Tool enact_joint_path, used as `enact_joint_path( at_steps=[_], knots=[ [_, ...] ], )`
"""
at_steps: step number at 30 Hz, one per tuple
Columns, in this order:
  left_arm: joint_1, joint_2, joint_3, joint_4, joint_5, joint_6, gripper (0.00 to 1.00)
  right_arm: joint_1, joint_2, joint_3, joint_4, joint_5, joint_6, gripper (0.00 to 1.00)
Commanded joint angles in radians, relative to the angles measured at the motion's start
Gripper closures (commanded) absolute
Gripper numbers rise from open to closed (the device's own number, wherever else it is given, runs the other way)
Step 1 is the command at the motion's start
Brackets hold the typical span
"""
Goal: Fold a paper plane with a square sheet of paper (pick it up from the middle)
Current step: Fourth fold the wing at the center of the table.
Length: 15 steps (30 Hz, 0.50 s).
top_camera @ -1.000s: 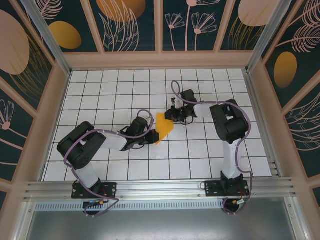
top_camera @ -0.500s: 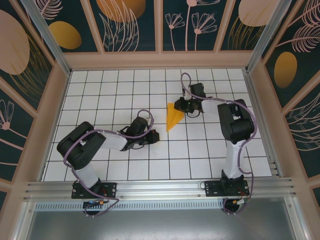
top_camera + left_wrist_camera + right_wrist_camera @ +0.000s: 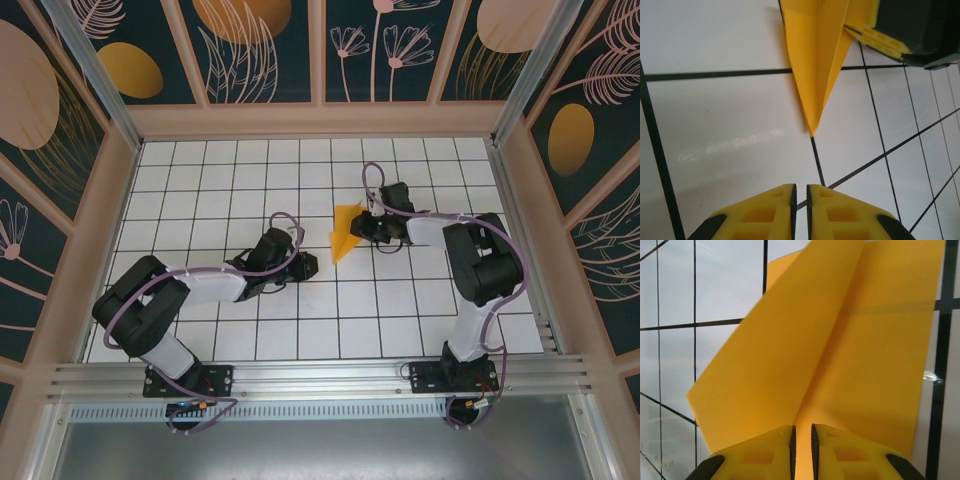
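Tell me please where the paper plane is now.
Top view: the paper plane rests mid-table at the right pincer, nose pointing toward the left pincer.

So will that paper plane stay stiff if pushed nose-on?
The paper plane is probably stiff along its layered centre fold, but the thin nose would likely crumple. Being light, it may slide on the glossy table.

One plane (image 3: pixel 344 232) out there, just the one. Two arms, left arm (image 3: pixel 195 288) and right arm (image 3: pixel 478 262), and two grippers to match: left gripper (image 3: pixel 801 191), right gripper (image 3: pixel 801 434). One table (image 3: pixel 200 180) under it all.
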Motion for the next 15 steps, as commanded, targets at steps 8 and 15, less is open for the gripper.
enact_joint_path(
  at_steps=[8, 15],
  knots=[
    [-0.005, -0.004, 0.039, 0.111, -0.042, -0.012, 0.74, 0.035, 0.085, 0.043, -0.046, 0.081, 0.030, 0.85],
    [-0.004, 0.041, 0.046, 0.148, -0.041, 0.003, 0.66, 0.117, 0.055, -0.018, -0.096, 0.080, 0.106, 0.85]
  ],
)
